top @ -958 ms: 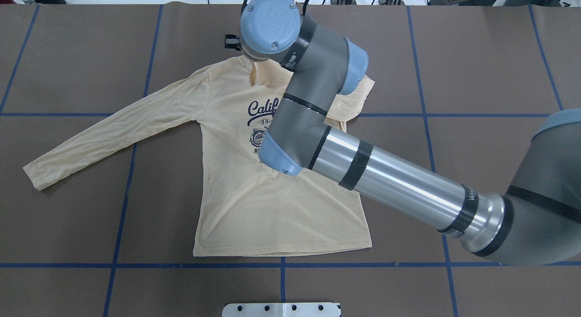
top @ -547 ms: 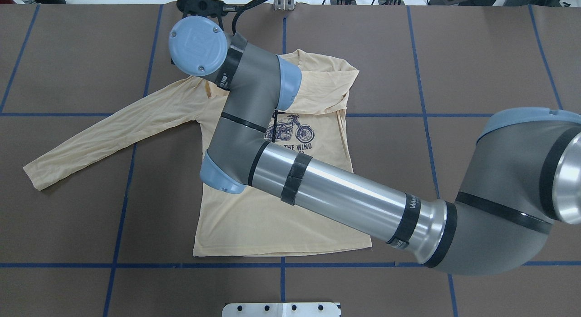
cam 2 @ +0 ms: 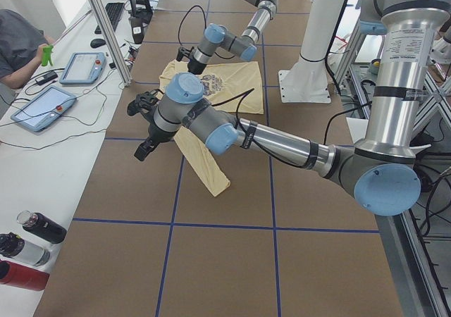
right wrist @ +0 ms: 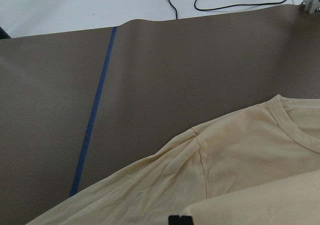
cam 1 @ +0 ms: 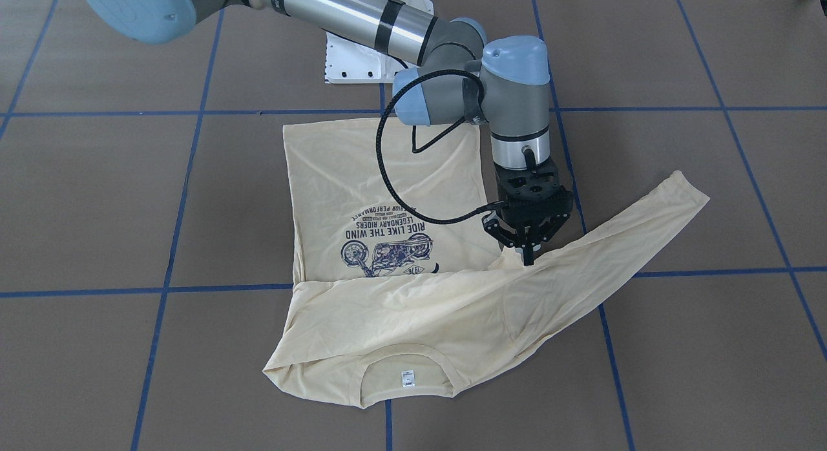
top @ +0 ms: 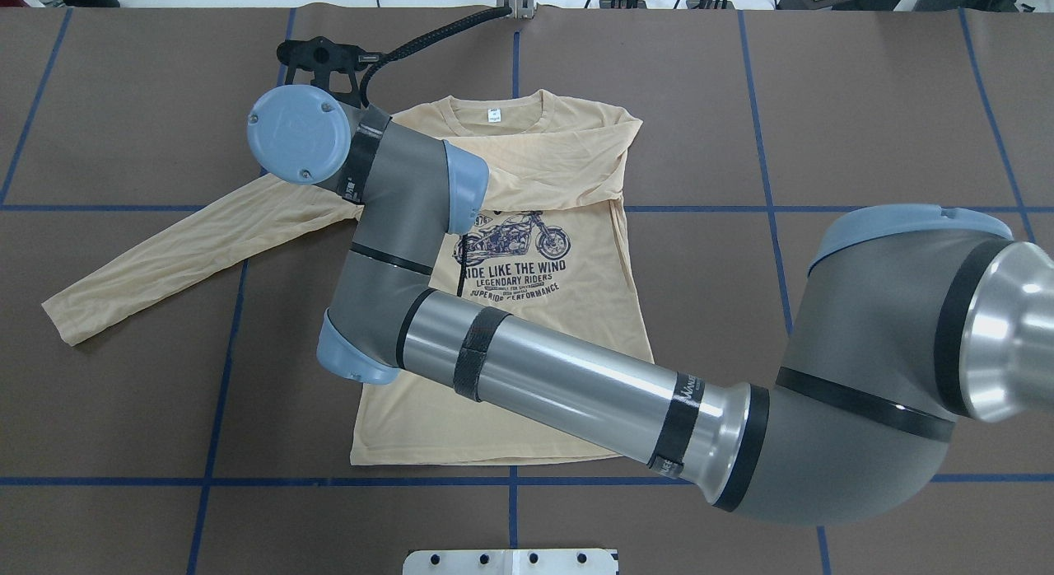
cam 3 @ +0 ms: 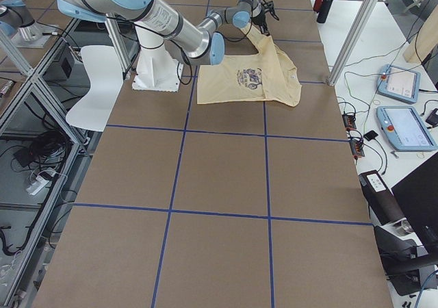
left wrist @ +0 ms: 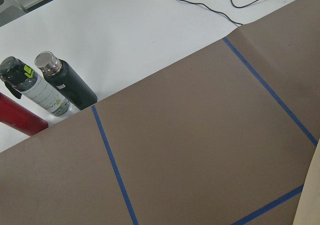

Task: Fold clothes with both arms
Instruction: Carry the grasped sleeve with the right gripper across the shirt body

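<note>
In the overhead view the shirt [top: 510, 377] lies flat on the brown worktop [top: 865, 105] with its long axis running 12 to 6 o'clock. The ribbed collar [top: 494, 104] and white neck tag [top: 493, 114] point to 12 o'clock, away from the robot, and the hem [top: 494, 460] is at 6 o'clock. The navy motorcycle print [top: 515, 258] faces up and reads upright from the robot's side. One sleeve [top: 165, 258] stretches out straight toward 8 o'clock. The other sleeve is folded over the chest, a creased band crossing just above the print toward 9 o'clock. The hem sits just inside a blue tape line [top: 247, 481], and the collar lies near the worktop's far edge. Brown surface shows on every side of the garment, with the widest stretch toward 3 o'clock. The right arm [top: 576, 385] comes in from 4 o'clock and crosses over the body of the shirt. The right end effector [cam 1: 527, 254] points down at a slant at the shoulder on the outstretched-sleeve side. Its fingers are drawn together on a small raised peak of the fabric there. The left end effector [cam 2: 144, 148] shows only in the side view, hanging above the worktop, and whether it is spread or pressed together cannot be told. Its wrist camera looks down on tape-marked worktop and three bottles [left wrist: 45, 95] standing on a white surface beyond the edge.
</note>
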Controlling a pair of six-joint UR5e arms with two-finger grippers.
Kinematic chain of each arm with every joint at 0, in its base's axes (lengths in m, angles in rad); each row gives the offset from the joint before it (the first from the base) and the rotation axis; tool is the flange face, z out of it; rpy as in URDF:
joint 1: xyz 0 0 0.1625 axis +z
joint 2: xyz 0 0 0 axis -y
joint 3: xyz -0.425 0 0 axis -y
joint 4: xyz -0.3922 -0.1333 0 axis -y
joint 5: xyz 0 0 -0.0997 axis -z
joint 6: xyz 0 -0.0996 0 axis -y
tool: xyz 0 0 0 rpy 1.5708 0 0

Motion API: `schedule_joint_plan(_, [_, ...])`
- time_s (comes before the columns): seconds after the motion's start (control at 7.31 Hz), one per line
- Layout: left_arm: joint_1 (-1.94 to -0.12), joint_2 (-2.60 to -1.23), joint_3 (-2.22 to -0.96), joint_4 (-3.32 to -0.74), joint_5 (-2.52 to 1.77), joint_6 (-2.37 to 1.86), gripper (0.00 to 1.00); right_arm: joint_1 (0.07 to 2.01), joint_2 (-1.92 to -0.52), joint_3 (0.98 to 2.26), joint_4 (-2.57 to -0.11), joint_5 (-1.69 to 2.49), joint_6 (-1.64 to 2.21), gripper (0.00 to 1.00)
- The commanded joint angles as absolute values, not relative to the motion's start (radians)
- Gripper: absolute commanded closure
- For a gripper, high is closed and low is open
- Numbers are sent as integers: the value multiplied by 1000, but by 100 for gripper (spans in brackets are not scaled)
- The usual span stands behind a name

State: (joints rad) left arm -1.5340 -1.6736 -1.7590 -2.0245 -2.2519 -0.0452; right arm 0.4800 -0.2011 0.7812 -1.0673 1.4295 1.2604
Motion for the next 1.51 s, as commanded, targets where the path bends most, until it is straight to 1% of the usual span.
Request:
schedule_joint_plan(0.0, [-1534,-1674,-1761,-2025,-2252,-46,0,479,-148,729,-1066,1417,1351,66])
schedule_joint_plan(0.14, [-1534,-1674,-1763,-2025,-2252,-46,0,479,-128,724,-1068,1414,1370,2])
schedule_joint_plan(0.41, [-1534,-1674,-1763,-2025,-2252,-46,0,485,-106,723,-1074,1410,1396,1])
schedule_joint_plan(0.55, [-1534,-1675,-1766,-2025,-2253,-49,0,498,-94,726,-1122,1417,1407,1])
schedule_joint_plan(0.68, [-1532,-1675,-1766,-2025,-2278,-45,0,532,-74,742,-1212,1469,1407,1])
schedule_joint_plan(0.96, [-1504,-1675,-1761,-2081,-2290,-44,0,642,-78,829,-1419,1676,1344,1])
schedule_joint_plan(1.09, [-1459,-1677,-1759,-2086,-2292,-48,0,703,-112,877,-1496,1765,1280,1])
schedule_joint_plan(1.23, [-1435,-1675,-1758,-2088,-2292,-79,0,754,-196,981,-1562,1832,1196,0])
schedule_joint_plan(1.37, [-1415,-1674,-1758,-2104,-2286,-198,0,787,-300,1100,-1607,1868,1111,0])
